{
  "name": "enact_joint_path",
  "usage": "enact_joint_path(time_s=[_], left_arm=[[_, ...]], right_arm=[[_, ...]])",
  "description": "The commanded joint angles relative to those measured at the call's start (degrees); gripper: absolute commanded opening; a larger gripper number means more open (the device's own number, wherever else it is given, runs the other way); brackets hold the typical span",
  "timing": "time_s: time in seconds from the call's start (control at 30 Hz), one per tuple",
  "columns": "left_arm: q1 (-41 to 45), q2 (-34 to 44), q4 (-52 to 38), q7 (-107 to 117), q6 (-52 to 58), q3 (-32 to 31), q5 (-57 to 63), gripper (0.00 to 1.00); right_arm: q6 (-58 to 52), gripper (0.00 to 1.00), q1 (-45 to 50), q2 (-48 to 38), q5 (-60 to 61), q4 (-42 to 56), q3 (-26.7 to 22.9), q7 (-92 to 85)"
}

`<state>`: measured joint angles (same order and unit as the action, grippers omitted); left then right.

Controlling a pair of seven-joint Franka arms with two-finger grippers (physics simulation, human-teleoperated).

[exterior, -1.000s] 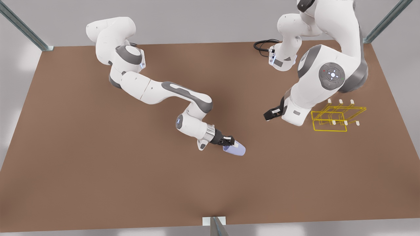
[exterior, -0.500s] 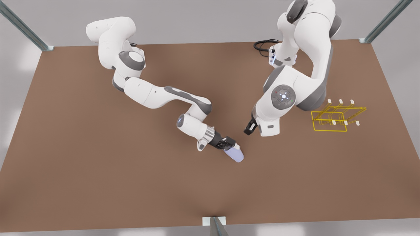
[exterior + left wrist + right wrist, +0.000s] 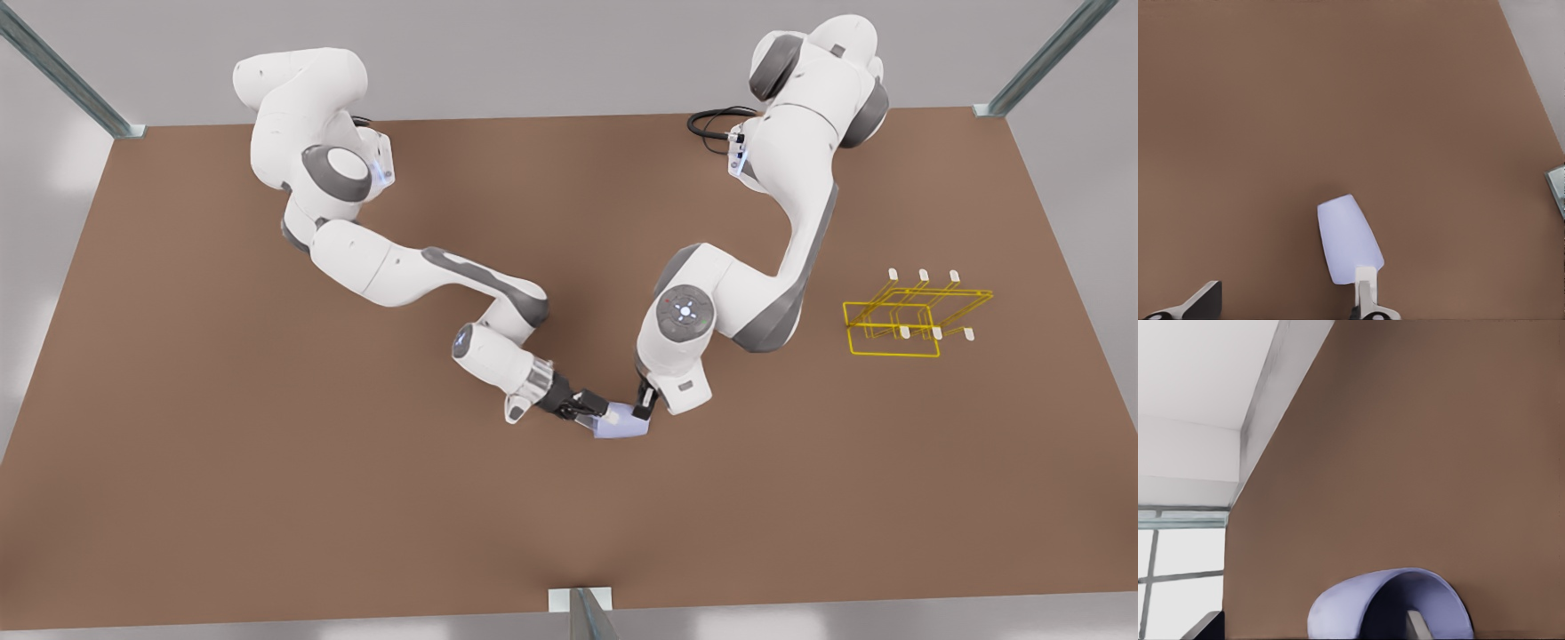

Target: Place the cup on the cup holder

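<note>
The lavender cup [image 3: 621,427] lies on its side over the middle of the brown table, and my left gripper [image 3: 605,412] on the front view's left is shut on one end. In the left wrist view the cup [image 3: 1346,237] stretches away from one finger [image 3: 1365,275]. My right gripper [image 3: 642,409] comes from the front view's right, open, and meets the cup's other end. The right wrist view has the cup [image 3: 1338,613] close up, with one finger [image 3: 1415,625] before its dark mouth. The yellow wire cup holder [image 3: 902,316] stands far to the front view's right.
A black cable [image 3: 716,124] lies at the table's far edge by the right arm's base. A metal post [image 3: 582,613] stands at the middle of the near edge, and slanted posts stand at both far corners. Bare table [image 3: 267,462] surrounds the grippers.
The right arm has swung toward the front view's left and brought its gripper down to the cup. The left arm has drawn back a little and turned the cup toward the right arm.
</note>
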<state>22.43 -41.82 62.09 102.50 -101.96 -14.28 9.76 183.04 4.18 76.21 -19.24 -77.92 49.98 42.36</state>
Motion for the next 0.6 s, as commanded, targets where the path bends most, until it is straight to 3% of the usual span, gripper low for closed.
enact_joint_path(time_s=[0.0, 0.1, 0.2, 0.27, 0.33, 0.4, 0.47, 0.53, 0.57], left_arm=[[0.16, -0.28, -0.04, 0.77, -2.37, 0.13, 0.79, 1.0], [0.77, -1.51, -0.13, -0.99, -2.9, 0.3, 0.79, 1.0], [4.02, -3.0, -0.48, -0.55, -2.9, 1.8, 0.87, 1.0], [5.7, -5.55, -0.66, 2.7, -6.15, 3.47, 1.14, 1.0], [4.82, -7.22, -3.03, 10.69, -6.59, 3.73, 1.14, 1.0], [4.91, -9.24, -4.44, 17.03, -10.45, 6.19, 0.96, 1.0], [4.73, -10.21, -4.35, 20.27, -12.73, 6.28, 0.96, 1.0], [4.03, -10.74, -4.26, 21.08, -13.44, 6.28, 0.96, 1.0], [4.03, -10.74, -4.17, 20.64, -13.44, 6.28, 1.05, 1.0]], right_arm=[[0.13, 1.0, -4.17, -1.93, -2.64, -5.65, 1.52, 3.08], [-1.1, 1.0, -15.24, -9.23, -2.82, -20.24, 6.53, 3.35], [-10.06, 1.0, -28.25, -15.56, -2.91, -29.21, 11.72, 3.35], [-25.16, 1.0, -42.57, -20.48, -3.0, -34.05, 17.95, 3.43], [-49.16, 1.0, -59.8, -30.5, -5.1, -34.14, 24.72, 2.47], [-71.82, 1.0, -74.74, -31.38, -12.92, -31.6, 33.16, -4.2], [-80.11, 1.0, -78.53, -38.75, -15.12, -30.01, 33.34, -8.52], [-85.3, 1.0, -79.59, -40.61, -16.08, -27.02, 33.17, -9.48], [-86.36, 1.0, -79.34, -48.24, -14.78, -27.11, 29.32, -14.93]])
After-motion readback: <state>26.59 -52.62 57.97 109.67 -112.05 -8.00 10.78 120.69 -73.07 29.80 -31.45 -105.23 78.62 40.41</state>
